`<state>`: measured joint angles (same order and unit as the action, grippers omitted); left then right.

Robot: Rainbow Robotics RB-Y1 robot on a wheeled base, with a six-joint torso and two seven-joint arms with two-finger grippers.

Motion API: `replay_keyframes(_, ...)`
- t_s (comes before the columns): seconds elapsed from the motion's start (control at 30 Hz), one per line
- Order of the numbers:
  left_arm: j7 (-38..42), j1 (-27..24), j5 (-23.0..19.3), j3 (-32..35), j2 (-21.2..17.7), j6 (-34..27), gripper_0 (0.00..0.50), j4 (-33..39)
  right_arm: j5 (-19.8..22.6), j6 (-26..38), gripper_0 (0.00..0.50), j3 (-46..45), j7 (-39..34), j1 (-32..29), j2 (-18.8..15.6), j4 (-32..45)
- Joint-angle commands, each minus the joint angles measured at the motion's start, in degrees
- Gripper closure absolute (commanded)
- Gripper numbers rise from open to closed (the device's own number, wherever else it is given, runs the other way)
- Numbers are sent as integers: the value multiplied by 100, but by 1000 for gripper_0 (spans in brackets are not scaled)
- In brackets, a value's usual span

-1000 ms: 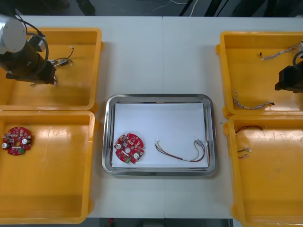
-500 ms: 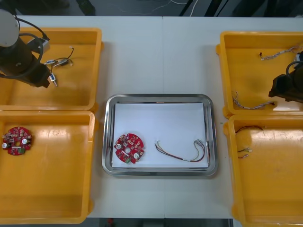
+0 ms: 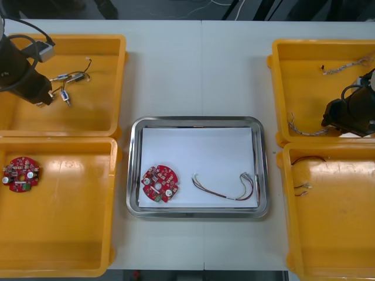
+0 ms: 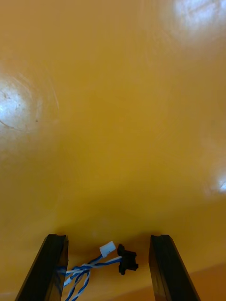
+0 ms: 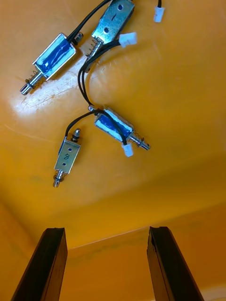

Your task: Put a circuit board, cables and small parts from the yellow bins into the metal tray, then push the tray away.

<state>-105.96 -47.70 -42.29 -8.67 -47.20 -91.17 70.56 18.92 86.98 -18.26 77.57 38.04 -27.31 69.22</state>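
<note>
**Black fingers (image 4: 54,263) spread around a twisted blue and white cable (image 4: 82,270)**

The cable's end, with a white plug and a small black plug, lies on the floor of the far right bin (image 3: 281,88). It sits between the two fingers of the right gripper (image 4: 109,241), which stand wide apart and pinch nothing; the strands pass close against one finger. A second cable of the same kind (image 3: 345,65) lies farther back in that bin.

Across the table (image 3: 199,70), the left gripper (image 5: 107,231) hangs over the far left bin (image 3: 114,88), its fingers likewise parted and holding nothing. Beyond its fingertips lie small metal parts (image 5: 115,126) with thin black leads.

Between the bins, the metal tray (image 3: 133,170), white inside, holds a circuit board (image 3: 160,184) and, just beside it, a red and yellow cable (image 3: 225,187). A second board (image 3: 19,174) rests in the near left bin (image 3: 70,234).
</note>
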Motion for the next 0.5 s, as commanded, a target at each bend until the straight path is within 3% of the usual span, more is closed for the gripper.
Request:
replay_keyframes(0.03,-1550,-565,-96,208,-272,-58,0,-455,-63,-138,0,50,-154,-165,103,57)
replay_keyframes(0.2,-2148,-715,-122,305,-245,-14,0,-833,-28,-296,0,121,-136,-253,103,57)
replay_keyframes(0.23,-2289,-750,-122,313,-245,30,0,-939,-19,-314,93,129,-128,-280,112,57)
replay_keyframes(0.27,-2359,-767,-131,322,-245,47,0,-982,-19,-314,151,129,-119,-280,103,57)
replay_keyframes(0.3,-2535,-802,-131,322,-228,117,0,-1088,-19,-323,151,129,-119,-280,103,57)
replay_keyframes(0.33,-2702,-829,-139,331,-201,188,0,-1185,-19,-314,455,129,-128,-280,103,57)
replay_keyframes(0.37,-2772,-838,-139,340,-193,223,0,-1229,-19,-323,496,129,-128,-280,103,57)
replay_keyframes(0.5,-3352,-996,-52,542,-17,416,0,-1668,-19,-340,500,121,-154,-280,103,57)
